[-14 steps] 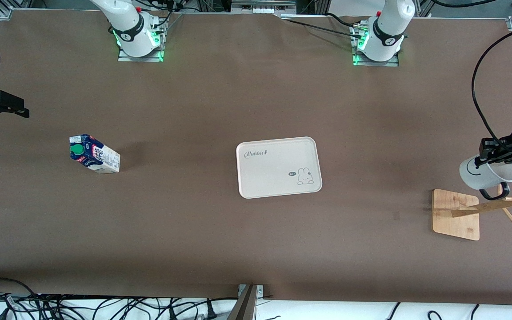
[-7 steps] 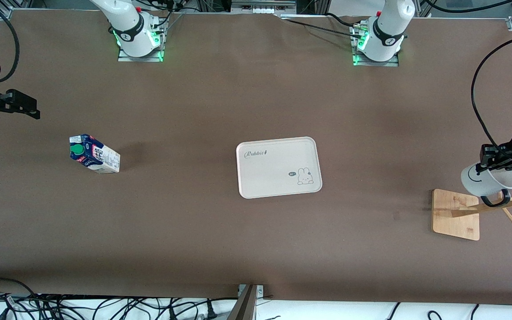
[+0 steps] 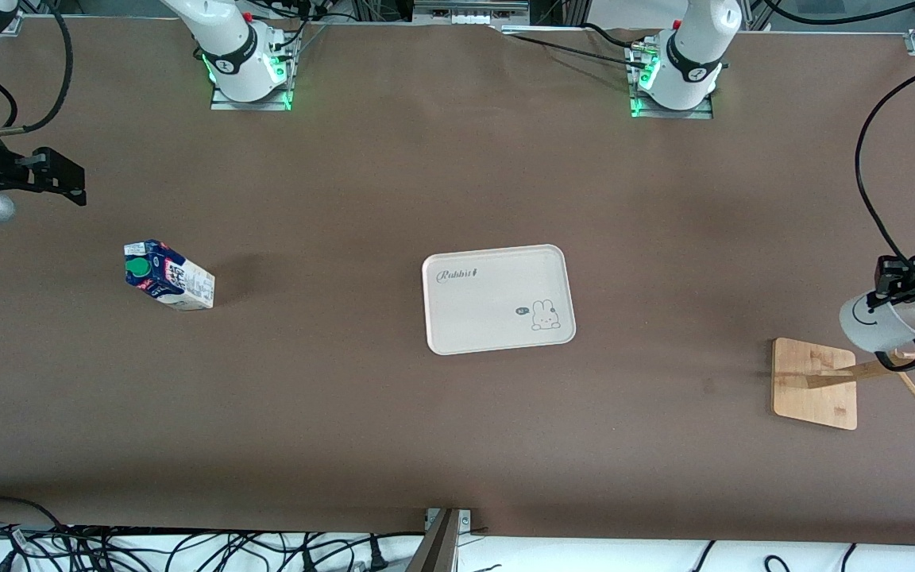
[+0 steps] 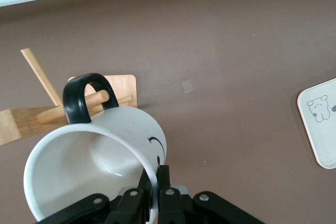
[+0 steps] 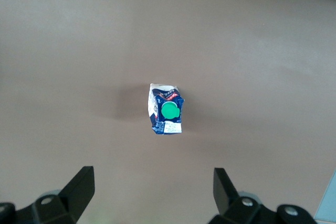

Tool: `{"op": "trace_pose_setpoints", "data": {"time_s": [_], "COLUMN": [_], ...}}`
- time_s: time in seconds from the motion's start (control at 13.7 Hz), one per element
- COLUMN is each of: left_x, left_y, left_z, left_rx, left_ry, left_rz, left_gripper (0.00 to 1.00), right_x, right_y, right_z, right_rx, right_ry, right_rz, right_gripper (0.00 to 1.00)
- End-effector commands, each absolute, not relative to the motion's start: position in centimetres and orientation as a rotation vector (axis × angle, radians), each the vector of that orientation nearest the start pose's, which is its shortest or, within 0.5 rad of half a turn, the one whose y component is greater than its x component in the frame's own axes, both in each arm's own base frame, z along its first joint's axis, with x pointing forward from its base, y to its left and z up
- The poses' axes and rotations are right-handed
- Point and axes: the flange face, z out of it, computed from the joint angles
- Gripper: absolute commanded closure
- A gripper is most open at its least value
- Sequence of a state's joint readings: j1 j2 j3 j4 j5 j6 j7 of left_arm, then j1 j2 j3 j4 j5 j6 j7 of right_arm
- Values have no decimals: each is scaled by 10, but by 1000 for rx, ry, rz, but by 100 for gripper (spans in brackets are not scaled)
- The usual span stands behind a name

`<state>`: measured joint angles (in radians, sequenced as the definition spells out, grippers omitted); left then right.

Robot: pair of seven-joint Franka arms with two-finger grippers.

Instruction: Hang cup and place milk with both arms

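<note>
The cup (image 3: 890, 326) is a small white mug with a thin black loop handle (image 4: 83, 94) and a black smiley face drawn on its side. It hangs tilted in the air at the left arm's end of the desk (image 3: 394, 429), over the wooden rack (image 3: 816, 383), with its open mouth turned toward the left wrist camera. The left gripper (image 4: 156, 188) has its jaws pinched tight on the cup's rim, one finger inside and one outside. In the left wrist view a wooden peg (image 4: 76, 105) of the rack passes through the loop of the handle; whether the handle rests on the peg cannot be told.

The milk (image 3: 167, 275) is a small gable-top carton in dark blue and white print with red marks and a round green cap (image 5: 170, 109). It stands upright on the desk toward the right arm's end, well apart from the cream tray (image 3: 497, 299) with a rabbit drawing at the middle. The right gripper (image 5: 152, 195) hovers over the desk near the milk with its jaws spread wide and nothing between them.
</note>
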<state>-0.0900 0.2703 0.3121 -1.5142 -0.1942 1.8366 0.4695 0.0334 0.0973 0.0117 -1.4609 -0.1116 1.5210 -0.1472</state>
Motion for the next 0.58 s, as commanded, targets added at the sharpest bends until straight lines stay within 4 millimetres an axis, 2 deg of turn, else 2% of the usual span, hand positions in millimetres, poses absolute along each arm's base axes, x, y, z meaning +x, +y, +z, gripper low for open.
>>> {"op": "trace_pose_setpoints", "data": {"time_s": [0.0,0.15,0.22,0.29,0.37,0.51], "left_x": [641,641,640,639,638,633], "left_y": [117,117,118,121,123,124], "left_z": [523,524,525,524,521,523], "left_rx": [-3177,-3153,-3142,-3102,-3082,-3087], "left_ry": [423,553,562,575,577,557], "left_rz": [-164,-168,-167,-134,-113,-125], "left_gripper": [100,100,83,18,0,0], "right_x": [576,572,569,568,569,568], "right_y": [-6,-9,-10,-14,-18,-23], "right_z": [633,631,629,628,626,626], "right_rx": [-3238,-3234,-3231,-3229,-3200,-3113], "right_ry": [-211,-207,-205,-192,-176,-113], "right_rz": [50,107,147,165,164,148], "right_gripper": [0,0,0,0,0,0]}}
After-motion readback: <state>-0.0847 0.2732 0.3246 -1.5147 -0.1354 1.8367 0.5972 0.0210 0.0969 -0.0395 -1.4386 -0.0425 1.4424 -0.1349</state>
